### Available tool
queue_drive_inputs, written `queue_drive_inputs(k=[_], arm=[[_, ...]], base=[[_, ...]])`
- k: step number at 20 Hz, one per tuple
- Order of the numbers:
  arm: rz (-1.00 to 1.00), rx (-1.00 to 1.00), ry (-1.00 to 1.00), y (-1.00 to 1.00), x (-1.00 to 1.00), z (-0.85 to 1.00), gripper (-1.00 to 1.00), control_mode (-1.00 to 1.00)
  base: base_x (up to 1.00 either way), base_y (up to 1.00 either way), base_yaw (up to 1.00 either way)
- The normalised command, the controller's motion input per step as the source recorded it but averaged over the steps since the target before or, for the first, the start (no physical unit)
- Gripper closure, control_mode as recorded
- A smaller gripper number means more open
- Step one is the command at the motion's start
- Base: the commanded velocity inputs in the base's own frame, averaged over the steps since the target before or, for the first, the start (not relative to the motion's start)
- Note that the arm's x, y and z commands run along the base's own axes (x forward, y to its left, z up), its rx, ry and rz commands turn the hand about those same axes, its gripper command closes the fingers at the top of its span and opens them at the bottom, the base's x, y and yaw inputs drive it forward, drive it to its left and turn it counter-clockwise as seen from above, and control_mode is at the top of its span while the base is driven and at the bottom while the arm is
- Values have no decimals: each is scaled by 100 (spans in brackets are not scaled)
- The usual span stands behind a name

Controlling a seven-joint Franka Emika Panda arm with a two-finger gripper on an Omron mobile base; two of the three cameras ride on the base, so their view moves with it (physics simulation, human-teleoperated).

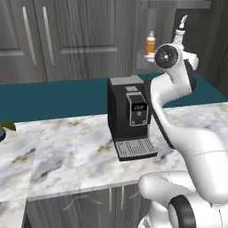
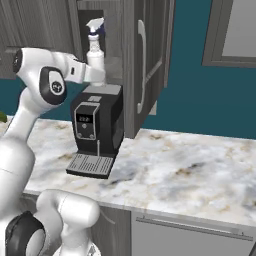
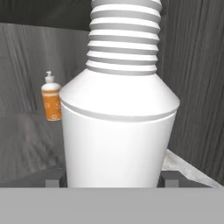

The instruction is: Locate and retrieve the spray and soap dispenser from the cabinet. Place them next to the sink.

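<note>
The end effector [image 3: 112, 181] pinches the spray [image 3: 118, 122] low on its body; withdrawing carelessly could knock the soap dispenser [image 3: 51, 98] just beyond it.

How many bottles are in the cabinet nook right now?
1: the soap dispenser back on the shelf; the spray is between the gripper's fingertips, out in front of the nook. Others could be hidden behind the spray.

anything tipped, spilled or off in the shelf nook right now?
Nothing stands out. The spray is held upright out in front of the cabinet nook, with the gripper fingers on either side of its body. The soap dispenser is upright further back on the shelf. The coffee machine sits square on the counter; no spills.
</note>
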Motion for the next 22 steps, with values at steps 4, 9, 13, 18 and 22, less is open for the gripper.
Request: queue_drive_inputs(k=[4,9,13,18,22], arm=[[17,0,0,36,-99,-9,100,-100],[19,3,-1,20,-91,-32,100,-100],[28,4,0,10,-75,-46,100,-100],[42,1,3,8,-33,-34,100,-100],[50,0,11,5,-5,-26,100,-100]], base=[[0,0,0],[0,0,0],[0,0,0],[0,0,0],[0,0,0]])
